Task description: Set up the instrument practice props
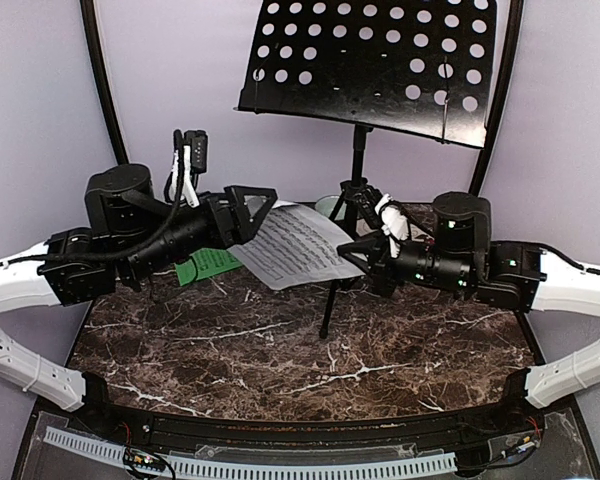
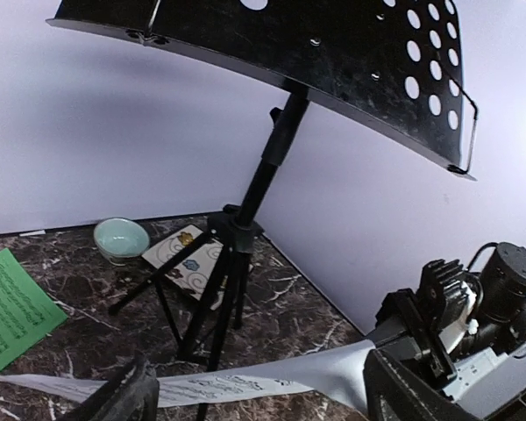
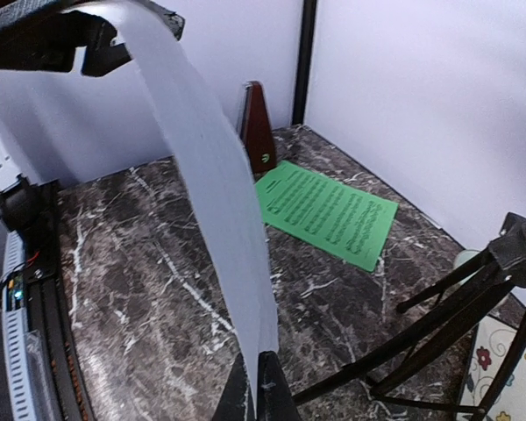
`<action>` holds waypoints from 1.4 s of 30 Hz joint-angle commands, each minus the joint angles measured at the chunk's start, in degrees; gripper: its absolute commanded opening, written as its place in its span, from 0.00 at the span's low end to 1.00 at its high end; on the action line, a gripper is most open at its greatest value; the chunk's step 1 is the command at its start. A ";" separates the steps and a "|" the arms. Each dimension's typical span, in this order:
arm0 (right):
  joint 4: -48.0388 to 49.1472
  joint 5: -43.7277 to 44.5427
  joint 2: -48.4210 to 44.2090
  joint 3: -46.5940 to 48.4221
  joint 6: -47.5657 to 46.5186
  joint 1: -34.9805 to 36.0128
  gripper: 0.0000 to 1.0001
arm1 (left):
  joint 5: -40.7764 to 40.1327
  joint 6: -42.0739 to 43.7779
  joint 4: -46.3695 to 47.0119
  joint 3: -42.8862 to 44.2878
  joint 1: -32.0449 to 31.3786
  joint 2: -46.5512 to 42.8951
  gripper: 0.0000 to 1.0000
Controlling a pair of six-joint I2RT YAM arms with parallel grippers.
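Near edge of the marble table [image 1: 280, 360]: bare stone, no prop set down there. Above mid-table the white sheet [image 1: 295, 245] hangs in the air between the two arms, curved and sagging, clear of the tabletop. Right gripper [image 3: 259, 390]: jaws pinched tight on one edge of the white sheet, which rises from the fingertips in the right wrist view. Left gripper [image 1: 262, 210]: jaws spread wide in its own wrist view, the far end of the sheet running across the gap between them; whether the paper touches either finger cannot be told. Judgement: a hand-over in mid-air, with the right arm now carrying the page. Further back, the green sheet [image 3: 329, 210] lies flat on the left part of the table, ungripped. The metronome [image 3: 257, 132] stands upright just beyond it, near the back corner post. The music stand [image 1: 380, 60] is upright on its tripod at the back, desk tilted and carrying no paper. A small bowl [image 2: 121, 239] and a patterned tile [image 2: 188, 259] sit behind the tripod legs. Status: stand up and metronome upright; both sheets not yet on the desk, white one in transit, green one untouched, so roughly the first half is done
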 commanded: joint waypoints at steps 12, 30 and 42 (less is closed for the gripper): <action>-31.66 -18.41 -4.76 11.41 -1.83 0.44 0.00 | 28.90 39.22 -14.52 -12.43 0.90 -10.94 0.91; -45.99 -17.01 -5.14 20.34 -6.82 2.47 0.00 | 41.95 41.60 -8.16 -19.63 10.88 -13.73 0.87; -45.18 -14.49 -6.51 21.21 -6.46 2.57 0.00 | 53.05 41.42 -3.19 -17.82 10.83 -6.51 0.49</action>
